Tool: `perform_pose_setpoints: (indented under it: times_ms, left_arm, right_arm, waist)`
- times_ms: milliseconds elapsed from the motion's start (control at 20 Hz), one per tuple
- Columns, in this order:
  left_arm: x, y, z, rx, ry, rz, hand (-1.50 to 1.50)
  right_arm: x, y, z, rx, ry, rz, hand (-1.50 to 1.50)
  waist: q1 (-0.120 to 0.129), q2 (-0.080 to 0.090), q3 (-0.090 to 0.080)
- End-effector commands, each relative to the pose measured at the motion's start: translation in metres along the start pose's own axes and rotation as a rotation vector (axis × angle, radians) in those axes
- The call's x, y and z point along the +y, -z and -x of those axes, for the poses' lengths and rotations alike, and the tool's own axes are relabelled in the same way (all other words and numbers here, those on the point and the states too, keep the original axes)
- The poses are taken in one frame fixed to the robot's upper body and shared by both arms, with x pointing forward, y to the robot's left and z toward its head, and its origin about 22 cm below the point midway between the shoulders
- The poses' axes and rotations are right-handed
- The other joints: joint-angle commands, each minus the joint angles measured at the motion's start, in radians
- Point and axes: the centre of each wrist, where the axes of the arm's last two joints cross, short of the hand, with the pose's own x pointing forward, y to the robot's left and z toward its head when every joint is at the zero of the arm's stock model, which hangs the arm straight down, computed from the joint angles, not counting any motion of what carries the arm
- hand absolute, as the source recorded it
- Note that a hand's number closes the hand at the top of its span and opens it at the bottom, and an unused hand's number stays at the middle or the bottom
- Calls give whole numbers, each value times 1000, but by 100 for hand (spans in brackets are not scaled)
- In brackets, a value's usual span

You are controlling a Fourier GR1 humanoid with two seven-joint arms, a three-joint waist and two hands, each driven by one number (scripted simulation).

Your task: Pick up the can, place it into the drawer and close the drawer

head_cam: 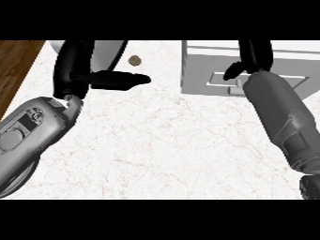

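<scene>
A white drawer unit (211, 65) stands on the marble counter at the upper right, its front panel with a recessed handle (220, 82) facing me. My right hand (255, 56) reaches over the unit's top, fingers straight and running out of view at the top, thumb (232, 71) sticking out left above the handle. Nothing shows in that hand. I cannot pick out a can for certain; a small tan round object (134, 60) sits on the counter left of the drawer unit. My left hand (76, 65) rests open at the upper left, fingers up, thumb (124, 79) pointing right.
A pale grey rounded object (110, 49) lies partly hidden behind the left hand. The counter's left edge runs diagonally beside a brown wooden floor (6, 70). Bare marble (162, 145) spreads between the two forearms.
</scene>
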Motion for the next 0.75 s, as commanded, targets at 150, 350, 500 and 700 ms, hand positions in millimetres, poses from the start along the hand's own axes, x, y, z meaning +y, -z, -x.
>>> perform_pose_setpoints:
  times_ms: [150, 350, 500, 700]
  left_arm:
    - [0, -11, 14, 15, -2, -1, -150]
    - [5, -10, 11, 6, 13, -20, -150]
    - [18, -18, 29, 28, 19, -38, -150]
    - [23, -7, 13, 19, -7, -34, -150]
  right_arm:
    - [-9, 27, -52, 35, 378, 113, -150]
    - [-7, 25, -47, 77, 545, 123, -150]
    - [-4, 24, -52, 113, 650, 111, -150]
    - [-13, 29, -40, 113, 703, 115, -150]
  waist:
    - [16, -7, -1]
    - [1, -10, 0]
    - [-7, -16, -3]
    - [-16, -11, -3]
